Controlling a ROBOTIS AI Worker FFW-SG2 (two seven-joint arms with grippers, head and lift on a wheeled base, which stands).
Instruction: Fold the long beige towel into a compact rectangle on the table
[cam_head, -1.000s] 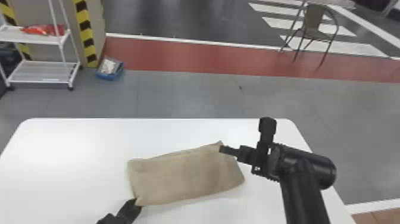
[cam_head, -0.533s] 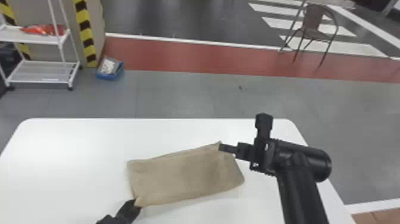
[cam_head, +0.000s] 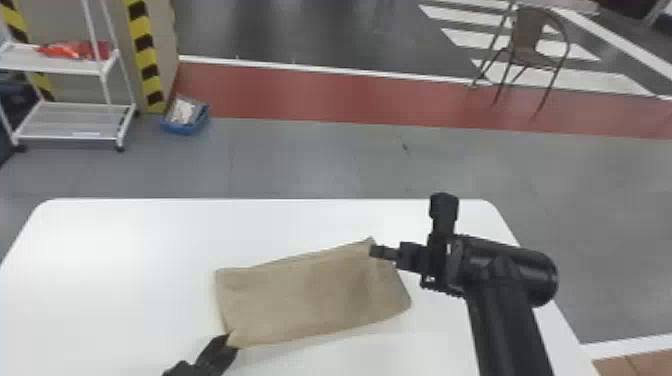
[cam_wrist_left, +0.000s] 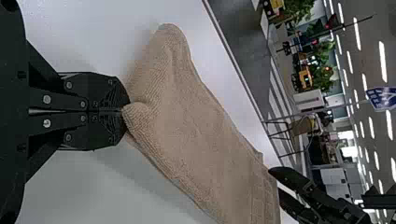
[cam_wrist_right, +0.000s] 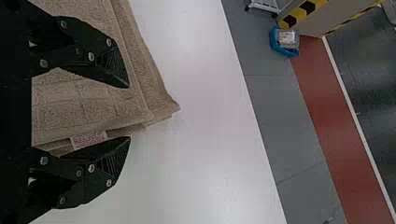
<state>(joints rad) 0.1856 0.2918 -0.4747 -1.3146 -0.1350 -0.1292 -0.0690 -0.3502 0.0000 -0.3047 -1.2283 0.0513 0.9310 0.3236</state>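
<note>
In the lower middle of the head view, the beige towel (cam_head: 315, 295) lay folded into a slightly slanted rectangle on the white tabletop (cam_head: 125, 260). The left gripper (cam_head: 230, 339) came in from the bottom edge and met the towel's lower left corner. The right gripper (cam_head: 372, 251) reached in sideways from the right, its tip over the towel's upper right corner. At the upper left stood a white rack (cam_head: 70, 60) with something red (cam_head: 77, 50) on its upper shelf; a blue bin (cam_head: 185, 122) sat on the floor near it, and a chair (cam_head: 535, 42) stood at the upper right.

In the left wrist view, the left gripper (cam_wrist_left: 125, 110) had its fingers (cam_wrist_left: 105, 91) together, clamped on a corner of the towel. The cloth beside them rose in a small rounded fold, and the rest ran toward the bottom of the frame, where the right gripper showed at the lower right.

In the right wrist view, the right gripper (cam_wrist_right: 129, 112) held its fingers (cam_wrist_right: 105, 161) wide apart. Stacked layers of the towel filled the upper left and showed between them, a small label (cam_wrist_right: 88, 139) along one edge near the lower finger. The layers' corners pointed toward the middle of the frame, over the bare tabletop.
</note>
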